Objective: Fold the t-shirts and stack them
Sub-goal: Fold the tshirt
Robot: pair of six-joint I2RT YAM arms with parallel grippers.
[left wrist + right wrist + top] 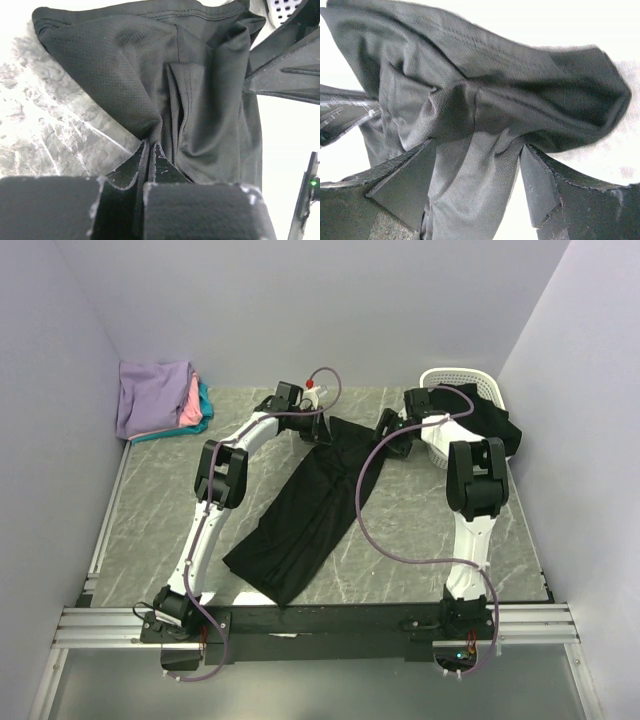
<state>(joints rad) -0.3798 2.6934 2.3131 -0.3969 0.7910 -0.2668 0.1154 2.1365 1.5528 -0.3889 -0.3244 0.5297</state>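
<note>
A loose black t-shirt [305,510] lies bunched in a long strip from the far middle of the table toward the near edge. My left gripper [318,427] is at its far end. In the left wrist view the jaws [150,146] are shut on a fold of this black shirt [150,70]. My right gripper [384,426] is just right of that far end. Its jaws [477,172] stand wide apart with black cloth [470,115] draped between them, not pinched. Folded lavender [152,395], pink [190,402] and teal [204,398] shirts are stacked at the far left corner.
A white perforated basket [462,378] stands at the far right with another black shirt [497,423] hanging over its front. Walls close in the left, back and right sides. The marbled table top [150,510] shows on both sides of the strip.
</note>
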